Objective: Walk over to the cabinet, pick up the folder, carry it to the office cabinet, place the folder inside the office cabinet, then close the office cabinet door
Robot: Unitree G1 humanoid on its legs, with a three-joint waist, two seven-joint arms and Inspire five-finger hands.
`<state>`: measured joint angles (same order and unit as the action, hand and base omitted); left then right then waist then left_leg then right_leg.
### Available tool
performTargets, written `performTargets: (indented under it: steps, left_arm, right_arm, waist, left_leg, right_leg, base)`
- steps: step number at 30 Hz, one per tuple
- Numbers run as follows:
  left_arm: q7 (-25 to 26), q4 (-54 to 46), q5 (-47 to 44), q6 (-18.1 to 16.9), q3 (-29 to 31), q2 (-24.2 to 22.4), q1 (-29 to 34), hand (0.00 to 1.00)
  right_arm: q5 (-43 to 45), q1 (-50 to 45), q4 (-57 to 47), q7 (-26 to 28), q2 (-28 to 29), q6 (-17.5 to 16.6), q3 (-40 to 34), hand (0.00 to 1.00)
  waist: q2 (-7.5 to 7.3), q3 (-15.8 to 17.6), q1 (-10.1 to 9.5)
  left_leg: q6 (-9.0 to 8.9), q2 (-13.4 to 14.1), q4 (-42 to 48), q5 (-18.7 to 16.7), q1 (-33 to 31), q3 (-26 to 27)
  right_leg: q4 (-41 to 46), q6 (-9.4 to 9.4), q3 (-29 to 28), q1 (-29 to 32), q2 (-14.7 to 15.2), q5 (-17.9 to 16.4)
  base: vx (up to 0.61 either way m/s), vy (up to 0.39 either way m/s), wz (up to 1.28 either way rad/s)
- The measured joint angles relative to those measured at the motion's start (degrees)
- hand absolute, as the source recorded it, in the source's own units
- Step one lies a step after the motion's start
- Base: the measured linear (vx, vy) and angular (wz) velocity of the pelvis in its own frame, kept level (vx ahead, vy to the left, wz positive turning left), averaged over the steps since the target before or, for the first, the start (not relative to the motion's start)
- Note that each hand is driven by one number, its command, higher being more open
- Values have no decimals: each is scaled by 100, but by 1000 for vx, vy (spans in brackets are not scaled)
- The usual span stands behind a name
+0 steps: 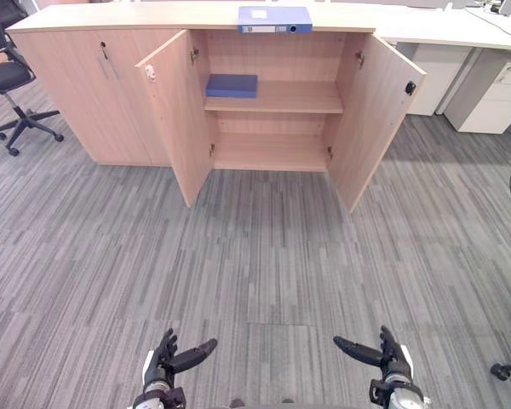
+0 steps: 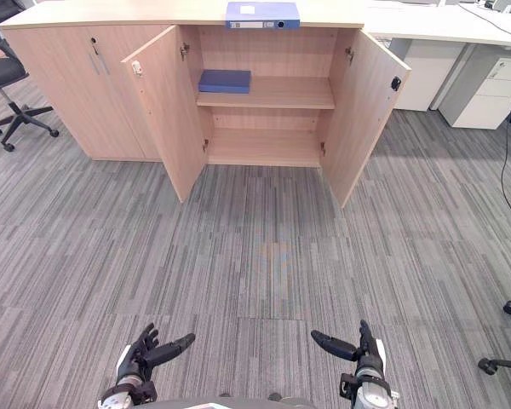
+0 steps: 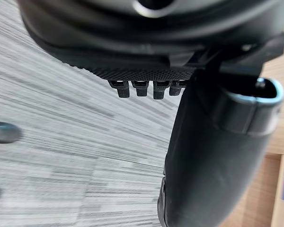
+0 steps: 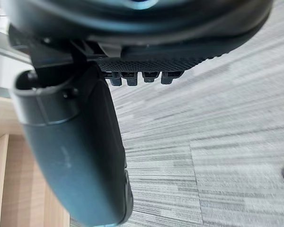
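Blue and flat on its side, the folder [image 1: 274,19] lies on the wooden top of the cabinet [image 1: 111,17], at the far end of my view, its spine with a pale label facing me. It sits right above the open compartment, with its front edge at the edge of the top. Neither hand is anywhere near it.

Below it, both doors of that compartment stand swung out toward me: the left door [image 1: 177,119] and the right door [image 1: 370,115]. Inside, a darker blue flat item [image 1: 232,84] rests on the left part of the middle shelf [image 1: 298,98]; I cannot tell whether it is a second folder or a book. The bottom level under the shelf holds nothing I can make out. To the left of the open part, the cabinet's other pair of doors is closed.

Grey striped carpet [image 1: 255,256] stretches between me and the cabinet. A black office chair [image 1: 8,81] stands at the far left, and a white desk [image 1: 460,30] with pale drawer units [image 1: 494,94] under it sits at the far right.

At the near edge, my left hand [image 1: 166,362] and right hand [image 1: 383,358] hang low over the carpet, well apart. Both are released and hold nothing, fingers relaxed and thumbs pointing inward toward each other.
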<state>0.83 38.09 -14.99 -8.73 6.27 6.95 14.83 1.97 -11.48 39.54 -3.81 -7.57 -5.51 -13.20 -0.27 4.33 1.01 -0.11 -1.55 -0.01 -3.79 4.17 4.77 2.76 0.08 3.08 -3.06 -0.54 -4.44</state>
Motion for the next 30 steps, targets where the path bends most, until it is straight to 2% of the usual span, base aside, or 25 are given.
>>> performTargets:
  steps: [4, 13, 18, 19, 22, 23, 24, 25, 26, 27, 28, 30]
  left_arm:
    - [-84, -18, 81, -9, 9, 72, 33, 100]
    - [-85, -14, 495, 1, 6, 91, 106, 100]
    - [-76, 6, 510, 28, 5, 83, 130, 100]
    - [-25, 5, 498, 65, -7, 78, 93, 100]
    - [26, -3, 492, 83, -4, 96, 36, 100]
    - [39, -4, 492, 83, -4, 98, -40, 100]
    - [39, -14, 491, 81, -5, 90, -66, 100]
    - [42, -4, 491, 82, -10, 68, -142, 100]
    - [83, 63, 490, 95, -66, 121, -276, 100]
    - [127, 91, 488, 93, -221, 215, -321, 100]
    - [138, 90, 488, 83, -287, 267, -344, 100]
    - [168, 92, 487, 75, -312, 339, -525, 100]
  right_arm:
    - [-177, -12, 0, 108, -120, 6, 3, 100]
    - [-153, 3, 3, 135, -191, 24, 3, 100]
    - [-87, 80, 46, 130, -225, 41, 2, 100]
    - [-72, 446, 235, 101, -265, 107, 3, 100]
    - [23, 429, 235, 92, -265, 110, 5, 100]
    - [25, 433, 235, 83, -267, 110, 8, 100]
    - [26, 448, 235, 78, -272, 109, 9, 100]
    - [36, 502, 230, 58, -294, 104, 12, 100]
    - [46, 606, 188, 52, -260, 96, 29, 100]
    - [73, 537, 187, 36, -240, 112, 80, 100]
    - [74, 492, 187, 15, -248, 111, 143, 100]
    - [76, 393, 201, 0, -240, 116, 256, 100]
  waist:
    - [48, 120, 17]
    - [87, 144, 135]
    - [144, 211, 128]
    - [188, 386, 112]
    - [190, 387, 29]
    - [188, 389, -13]
    - [194, 405, -9]
    - [258, 500, 10]
    - [252, 750, 50]
    - [334, 853, 188]
    - [315, 857, 217]
    - [271, 872, 275]
  left_leg:
    - [-46, 1, -14, -29, 29, 45]
    - [-47, 2, -17, -33, 13, 86]
    - [-11, 15, 132, -126, -250, 246]
    - [118, 101, 1019, -690, -855, 413]
    - [140, 96, 1160, -794, -828, 504]
    - [111, 67, 1150, -852, -810, 546]
    - [132, 35, 1125, -951, -741, 567]
    - [352, 69, 1126, -1146, -618, 535]
    - [506, 21, 1159, -1264, -302, 497]
    - [481, 19, 1124, -1340, -63, 330]
    - [425, 20, 1066, -1326, 18, 285]
    - [335, 17, 943, -1414, 183, 11]
  right_leg:
    - [-34, 1, -5, -29, 2, 0]
    - [-45, 1, -54, -2, 1, -1]
    - [-19, 14, -146, 240, -5, 20]
    - [590, 136, -278, 763, -17, -311]
    - [785, 158, -262, 794, 17, -424]
    - [898, 237, -215, 826, 55, -467]
    - [1173, 408, -110, 922, 85, -578]
    - [2266, 719, 146, 1324, 155, -819]
    - [3892, 582, 519, 2045, 360, -1027]
    - [3956, 296, 798, 2310, 459, -1239]
    - [3727, 291, 880, 2449, 469, -1229]
    - [2376, 314, 974, 2814, 472, -814]
  base:
    - [38, -2, -3]
    - [-4, -8, -2]
    - [-8, -3, -16]
    - [114, 48, -40]
    - [159, 63, -18]
    - [152, 63, -5]
    - [144, 71, -5]
    - [66, 33, -4]
    - [144, 37, 24]
    - [141, 14, 39]
    - [334, 18, 63]
    - [432, -14, 74]
